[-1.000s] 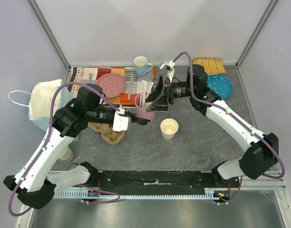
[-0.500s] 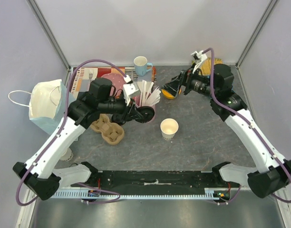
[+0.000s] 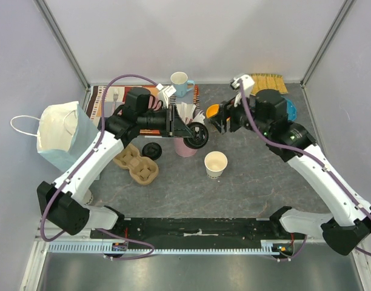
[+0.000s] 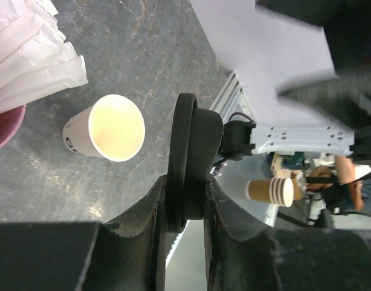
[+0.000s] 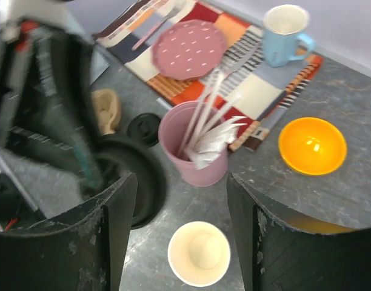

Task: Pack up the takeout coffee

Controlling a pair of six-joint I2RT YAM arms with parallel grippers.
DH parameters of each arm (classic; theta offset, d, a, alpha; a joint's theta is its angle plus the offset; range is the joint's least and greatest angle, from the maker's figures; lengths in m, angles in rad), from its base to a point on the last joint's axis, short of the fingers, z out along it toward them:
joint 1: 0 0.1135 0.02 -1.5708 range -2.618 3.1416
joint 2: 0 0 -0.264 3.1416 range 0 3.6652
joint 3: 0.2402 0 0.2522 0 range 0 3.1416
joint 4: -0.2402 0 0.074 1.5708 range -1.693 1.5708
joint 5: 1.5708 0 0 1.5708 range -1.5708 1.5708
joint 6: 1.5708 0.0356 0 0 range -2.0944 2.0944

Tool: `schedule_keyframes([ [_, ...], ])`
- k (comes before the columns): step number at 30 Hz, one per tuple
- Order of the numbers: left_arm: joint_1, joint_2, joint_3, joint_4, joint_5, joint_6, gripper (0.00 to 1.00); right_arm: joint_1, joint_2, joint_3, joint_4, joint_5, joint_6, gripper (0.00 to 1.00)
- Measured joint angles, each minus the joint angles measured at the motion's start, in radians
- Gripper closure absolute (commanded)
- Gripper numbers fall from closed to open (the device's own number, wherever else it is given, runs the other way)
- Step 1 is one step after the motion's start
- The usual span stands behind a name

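Pinching a round black lid of matte plastic on edge, my left claw is clamped across its rim. The lid's lower part sinks out of sight between the dark fingers. Just beyond it stands the off-white paper cup, uncovered, smooth inside, upright on the grey mottled bench. White paper-wrapped sticks fan in from the corner, cut off by the frame, above a sliver of the pink cup.

My right claw hangs with its jaws spread wide, gripping nothing; the paper cup stands on the bench beyond them. Left of it my other arm is only a dark blur. A second black lid lies flat beside a brown moulded-pulp carrier, which is half hidden. A glossy orange bowl sits to the right.
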Motion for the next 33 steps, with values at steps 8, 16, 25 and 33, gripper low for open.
schedule_keyframes([
  [8, 0.001, 0.047, 0.008, 0.066, 0.065, -0.136, 0.98, 0.095, 0.035, 0.045, -0.071, 0.035, -0.109, 0.47],
  [16, 0.001, 0.048, 0.008, 0.096, 0.097, -0.166, 0.98, 0.110, 0.116, 0.103, -0.108, -0.077, -0.232, 0.50],
  [25, 0.001, 0.048, 0.008, 0.097, 0.113, -0.168, 0.98, 0.113, 0.153, 0.134, -0.137, -0.140, -0.304, 0.59],
  [33, 0.008, 0.055, 0.008, 0.093, 0.119, -0.174, 0.98, 0.116, 0.165, 0.135, -0.151, -0.152, -0.354, 0.82],
])
